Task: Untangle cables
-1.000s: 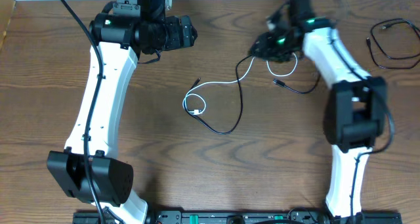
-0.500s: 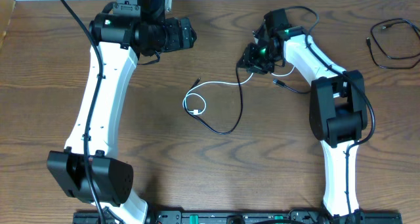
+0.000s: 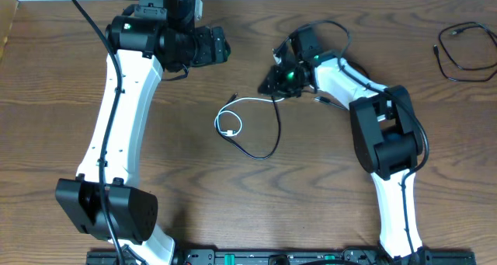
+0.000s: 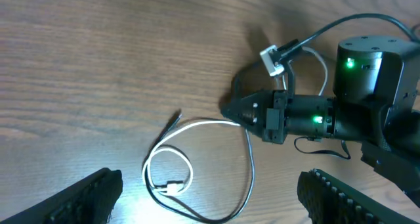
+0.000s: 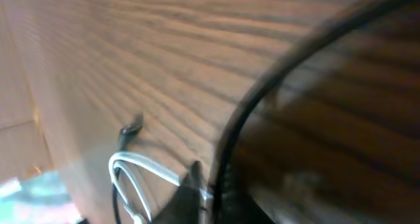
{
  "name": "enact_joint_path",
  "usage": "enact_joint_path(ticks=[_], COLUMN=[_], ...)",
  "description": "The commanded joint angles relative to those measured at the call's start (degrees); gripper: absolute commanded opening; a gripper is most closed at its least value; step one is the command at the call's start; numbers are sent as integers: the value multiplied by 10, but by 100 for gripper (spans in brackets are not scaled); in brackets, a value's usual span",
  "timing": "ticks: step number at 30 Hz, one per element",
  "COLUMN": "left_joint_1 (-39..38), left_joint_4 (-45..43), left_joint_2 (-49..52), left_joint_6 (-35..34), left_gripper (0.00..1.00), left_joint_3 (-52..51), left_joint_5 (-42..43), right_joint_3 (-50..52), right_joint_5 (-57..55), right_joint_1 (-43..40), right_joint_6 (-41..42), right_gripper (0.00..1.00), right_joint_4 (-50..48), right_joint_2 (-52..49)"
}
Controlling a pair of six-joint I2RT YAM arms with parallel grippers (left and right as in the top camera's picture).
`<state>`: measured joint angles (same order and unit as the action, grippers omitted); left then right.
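Note:
A white cable (image 3: 248, 101) and a thin black cable (image 3: 268, 152) lie looped together on the wooden table (image 3: 194, 203). My right gripper (image 3: 272, 81) is low over the table and closing on the black cable. The left wrist view shows its tip (image 4: 235, 111) pinching the black cable (image 4: 197, 125). In the blurred right wrist view the jaws (image 5: 203, 191) close on the black cable (image 5: 141, 166). My left gripper (image 3: 225, 46) hangs above the table, open and empty. Its fingers frame the white loop (image 4: 167, 175) and the black cable (image 4: 249, 178).
A separate black cable (image 3: 464, 54) lies coiled at the far right of the table. A white connector (image 4: 272, 60) and more cable lie just behind the right gripper. The right arm's body (image 3: 384, 133) stretches across the right half of the table.
My right gripper has moved a short way left and down onto the black cable. The left arm has barely moved.

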<state>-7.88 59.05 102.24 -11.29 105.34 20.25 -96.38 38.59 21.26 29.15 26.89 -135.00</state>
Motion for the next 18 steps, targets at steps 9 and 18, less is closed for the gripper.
enact_joint_path(ticks=[9,18], left_joint_1=[2,2], left_joint_4=[15,9], left_joint_2=[3,4], left_joint_6=[12,12], left_gripper=[90,91], left_joint_3=[-8,-9], left_joint_5=[-21,-21], right_joint_3=[-44,-53], right_joint_5=[99,98], right_joint_1=[-52,-80], right_joint_6=[25,114], right_gripper=[1,1], right_joint_4=[-139,-233], right_joint_2=[116,294])
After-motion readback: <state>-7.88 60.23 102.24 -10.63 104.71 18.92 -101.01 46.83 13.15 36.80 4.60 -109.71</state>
